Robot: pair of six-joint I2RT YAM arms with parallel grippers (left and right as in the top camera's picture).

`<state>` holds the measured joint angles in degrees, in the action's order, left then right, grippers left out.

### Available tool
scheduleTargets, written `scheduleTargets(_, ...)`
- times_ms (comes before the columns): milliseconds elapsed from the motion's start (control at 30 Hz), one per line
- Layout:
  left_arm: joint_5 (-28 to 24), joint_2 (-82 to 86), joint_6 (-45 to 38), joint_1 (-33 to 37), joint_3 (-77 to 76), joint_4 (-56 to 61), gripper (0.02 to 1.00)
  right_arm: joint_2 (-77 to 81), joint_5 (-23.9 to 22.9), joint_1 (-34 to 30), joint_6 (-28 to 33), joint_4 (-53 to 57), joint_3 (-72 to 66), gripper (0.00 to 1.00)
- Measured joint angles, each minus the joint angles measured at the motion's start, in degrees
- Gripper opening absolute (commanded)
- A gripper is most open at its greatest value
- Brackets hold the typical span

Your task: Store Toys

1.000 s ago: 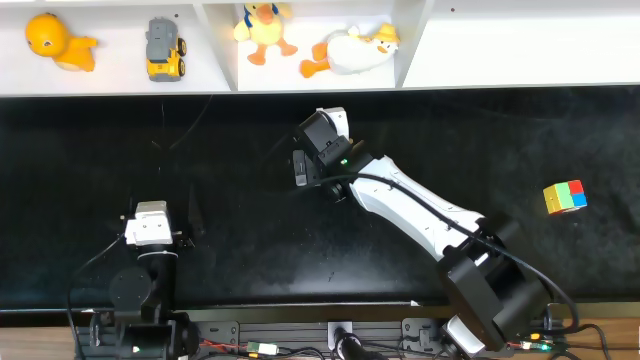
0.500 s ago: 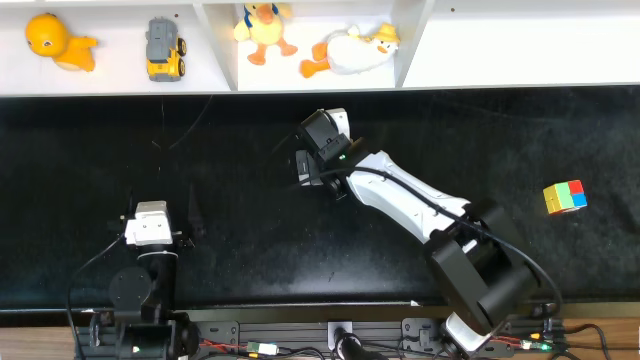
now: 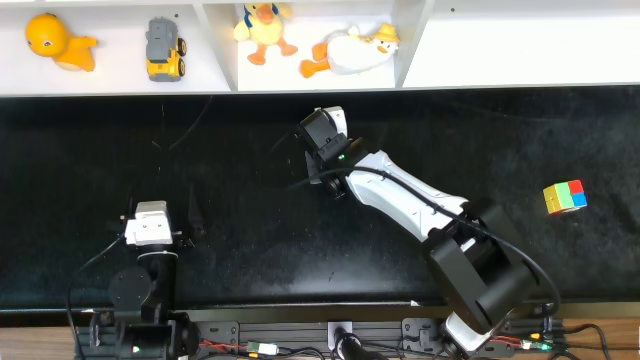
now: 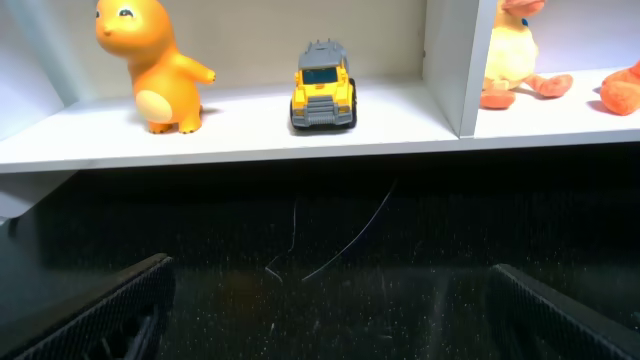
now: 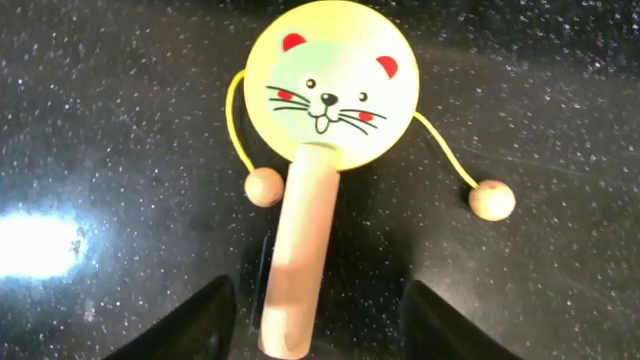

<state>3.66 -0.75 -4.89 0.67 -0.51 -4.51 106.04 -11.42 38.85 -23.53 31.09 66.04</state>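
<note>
A wooden rattle drum (image 5: pixel 325 90) with a yellow cat face lies flat on the black table. Its two beads rest on strings at either side, and its handle (image 5: pixel 300 260) points toward my right gripper (image 5: pixel 325 305). That gripper is open, and the end of the handle lies between its fingers without being clamped. In the top view the right gripper (image 3: pixel 319 168) hangs over the table's middle, just before the shelf. My left gripper (image 4: pixel 330 285) is open and holds nothing; the left arm (image 3: pixel 150 228) stands low at the left.
A white shelf (image 3: pixel 320 82) runs along the back and holds an orange figure (image 3: pixel 58 40), a yellow truck (image 3: pixel 164 50), a plush duck (image 3: pixel 264 28) and a white plush bird (image 3: pixel 352 50). A multicoloured cube (image 3: pixel 565 196) sits at the table's right.
The right wrist has turned a little and shifted slightly over the same spot. The left arm has not moved.
</note>
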Motion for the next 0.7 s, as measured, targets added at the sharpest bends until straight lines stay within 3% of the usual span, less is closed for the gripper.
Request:
scheduleTargets(133,-0.02,0.00,0.00,0.00,0.00,0.00,0.998,0.02,0.31,0.02,0.02,-0.04,0.04,0.270)
scheduleTargets(400,-0.02,0.00,0.00,0.00,0.00,0.02,0.998,0.11,0.76,0.02,-0.42,-0.02,0.07,0.058)
scheduleTargets(700,0.00,0.00,0.00,0.00,0.00,0.02,0.998,0.11,0.96,0.02,-0.46,0.17,0.07,0.045)
